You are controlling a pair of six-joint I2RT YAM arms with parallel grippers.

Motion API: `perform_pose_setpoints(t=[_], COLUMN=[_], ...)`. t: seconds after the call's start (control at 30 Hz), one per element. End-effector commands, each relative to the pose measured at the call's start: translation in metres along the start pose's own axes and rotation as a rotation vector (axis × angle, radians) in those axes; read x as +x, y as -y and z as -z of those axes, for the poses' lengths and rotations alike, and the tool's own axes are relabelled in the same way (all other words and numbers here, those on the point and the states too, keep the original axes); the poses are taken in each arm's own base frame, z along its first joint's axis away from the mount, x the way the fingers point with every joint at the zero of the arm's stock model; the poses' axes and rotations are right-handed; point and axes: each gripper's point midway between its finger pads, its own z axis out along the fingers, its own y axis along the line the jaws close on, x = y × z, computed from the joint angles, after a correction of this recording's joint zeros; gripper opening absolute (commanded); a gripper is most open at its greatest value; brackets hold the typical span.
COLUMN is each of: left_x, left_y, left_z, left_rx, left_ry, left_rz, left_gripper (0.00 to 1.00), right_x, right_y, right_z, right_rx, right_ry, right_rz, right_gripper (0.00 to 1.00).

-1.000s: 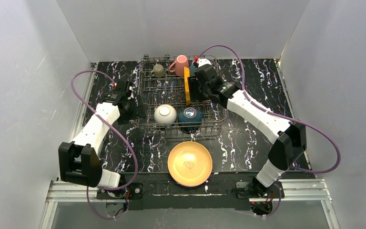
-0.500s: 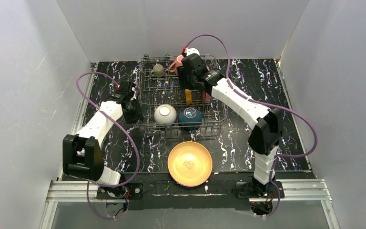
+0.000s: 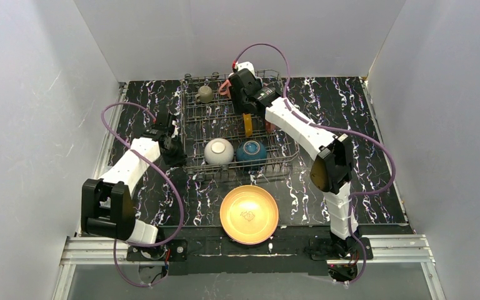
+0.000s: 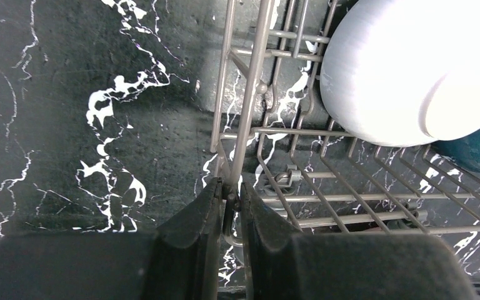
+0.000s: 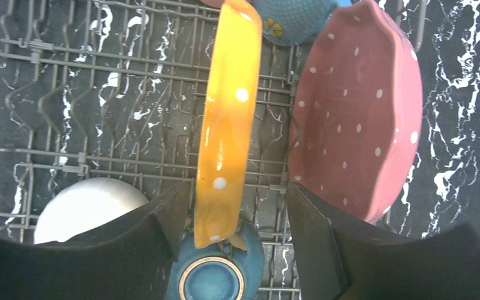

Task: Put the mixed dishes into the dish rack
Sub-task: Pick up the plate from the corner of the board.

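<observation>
Only up close: left hand (image 4: 229, 189) pinches dish rack (image 4: 250, 94) wire.

In the rack (image 3: 212, 122), the wire rows left of the orange plate (image 5: 228, 119) stand open, between the grey mug (image 3: 205, 94) far and the white bowl (image 3: 218, 150) near. Right of it the slot before the pink plate (image 5: 356, 112) is narrow; the blue bowl (image 3: 250, 152) sits at its near end, and what seems a dotted blue mug (image 5: 294, 19) at its far end.

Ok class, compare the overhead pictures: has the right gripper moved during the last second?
Yes. The right gripper has moved toward the back wall and slightly left, ending farther from the tan bowl, which has stayed in place on the table.
</observation>
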Motion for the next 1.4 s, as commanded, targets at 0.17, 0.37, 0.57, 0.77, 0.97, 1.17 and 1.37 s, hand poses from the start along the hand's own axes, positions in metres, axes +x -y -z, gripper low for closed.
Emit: perform_pose_setpoints(t=[0.17,0.37,0.57,0.77,0.97,1.17,1.37], left_x=[0.032,0.047,0.054,0.054,0.047,0.035,0.027], left_y=[0.013,0.016,0.013,0.011,0.011,0.012,0.017], left_z=[0.002,0.004,0.006,0.007,0.015,0.037,0.068], left_rx=[0.078,0.090,0.085,0.079,0.078,0.076,0.111], left_ry=[-0.044,-0.042,-0.024,-0.015,0.018,0.062,0.122], left_rz=[0.019,0.022,0.021,0.020,0.014,-0.018,-0.055], left_gripper=[0.06,0.05,0.05,0.10,0.36,0.57,0.64], right_x=[-0.012,-0.013,-0.015,-0.015,-0.021,-0.027,-0.025], right_y=[0.042,0.059,0.069,0.067,0.060,0.052,0.046], right_z=[-0.002,-0.003,-0.004,-0.003,0.003,0.017,0.042], right_rx=[0.074,0.074,0.085,0.060,0.010,-0.054,-0.134], right_ry=[0.021,0.026,0.030,0.028,0.044,0.060,0.066], right_rz=[-0.030,-0.056,-0.069,-0.071,-0.079,-0.092,-0.129], right_gripper=[0.60,0.58,0.57,0.57,0.61,0.67,0.71])
